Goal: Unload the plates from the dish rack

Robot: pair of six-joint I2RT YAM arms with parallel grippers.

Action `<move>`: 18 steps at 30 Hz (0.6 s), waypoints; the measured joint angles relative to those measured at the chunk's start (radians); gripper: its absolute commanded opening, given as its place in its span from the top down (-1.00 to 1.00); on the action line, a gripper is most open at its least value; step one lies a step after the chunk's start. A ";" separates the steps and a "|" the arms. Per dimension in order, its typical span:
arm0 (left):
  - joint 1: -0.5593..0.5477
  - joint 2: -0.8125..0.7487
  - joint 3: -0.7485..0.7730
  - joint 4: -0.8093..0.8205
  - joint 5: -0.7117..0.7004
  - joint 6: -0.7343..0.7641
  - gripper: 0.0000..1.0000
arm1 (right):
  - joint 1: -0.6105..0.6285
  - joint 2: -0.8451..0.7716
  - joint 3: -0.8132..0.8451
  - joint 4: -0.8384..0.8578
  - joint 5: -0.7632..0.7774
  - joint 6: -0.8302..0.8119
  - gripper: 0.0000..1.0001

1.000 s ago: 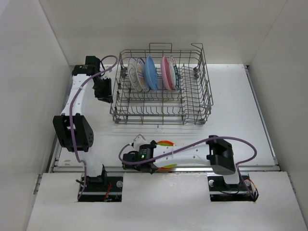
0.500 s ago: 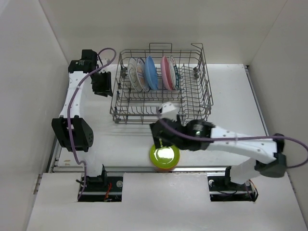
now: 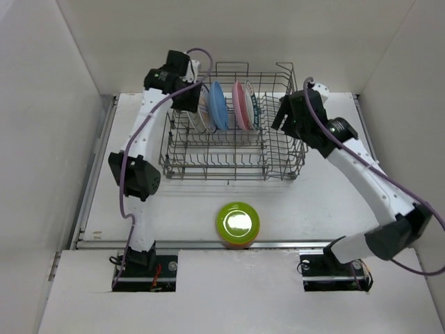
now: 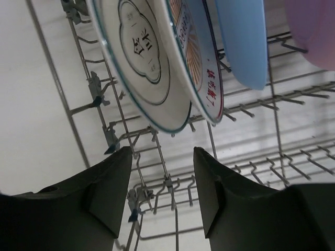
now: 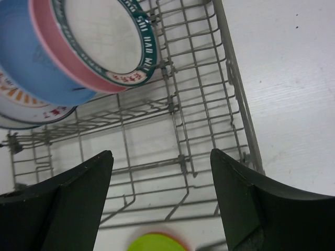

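Observation:
The dish rack (image 3: 233, 170) stands at the back centre. It holds several upright plates: a white one with a thin teal edge (image 4: 138, 57), a white one with an orange pattern (image 4: 196, 68), a blue plate (image 3: 217, 104), a pink plate (image 3: 240, 104) and a white plate with a teal lettered rim (image 5: 104, 36). The lime green plate (image 3: 238, 223) lies on the orange plate (image 3: 236, 244) on the table near the front edge. My left gripper (image 3: 184, 94) is open and empty above the rack's back left corner, over the white plates. My right gripper (image 3: 288, 118) is open and empty above the rack's right side.
White walls close in the table on the left, back and right. The rack's raised handle loop (image 3: 231, 67) stands at its back edge. The right third of the rack (image 5: 236, 89) holds only bare tines. The lime green plate also shows, blurred, in the right wrist view (image 5: 157, 243).
My right arm has swung from the table's front, leaving the lime green plate on the orange one, up to the rack's right side. My left arm has moved from left of the rack to above its back left corner.

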 measured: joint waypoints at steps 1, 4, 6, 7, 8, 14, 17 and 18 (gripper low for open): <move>-0.018 0.020 0.000 0.008 -0.035 0.000 0.08 | -0.016 0.022 0.009 0.011 -0.014 -0.015 -0.61; -0.056 0.071 0.000 0.040 -0.146 -0.011 0.14 | -0.056 0.110 0.029 0.021 -0.050 -0.053 -0.61; -0.059 0.077 -0.012 0.071 -0.201 -0.019 0.14 | -0.056 0.126 0.029 0.020 -0.072 -0.071 -0.61; -0.056 0.076 -0.016 0.084 -0.222 -0.023 0.14 | -0.056 0.127 0.029 0.022 -0.082 -0.081 -0.61; -0.055 0.074 -0.018 0.099 -0.240 -0.025 0.14 | -0.054 0.127 0.029 0.025 -0.087 -0.090 -0.61; -0.046 0.071 -0.029 0.152 -0.275 -0.034 0.14 | -0.053 0.124 0.029 0.050 -0.110 -0.114 -0.61; -0.047 0.071 -0.030 0.156 -0.280 -0.034 0.14 | -0.053 0.127 0.029 0.057 -0.116 -0.119 -0.61; -0.047 0.071 -0.030 0.158 -0.282 -0.034 0.11 | -0.053 0.130 0.029 0.058 -0.119 -0.119 -0.61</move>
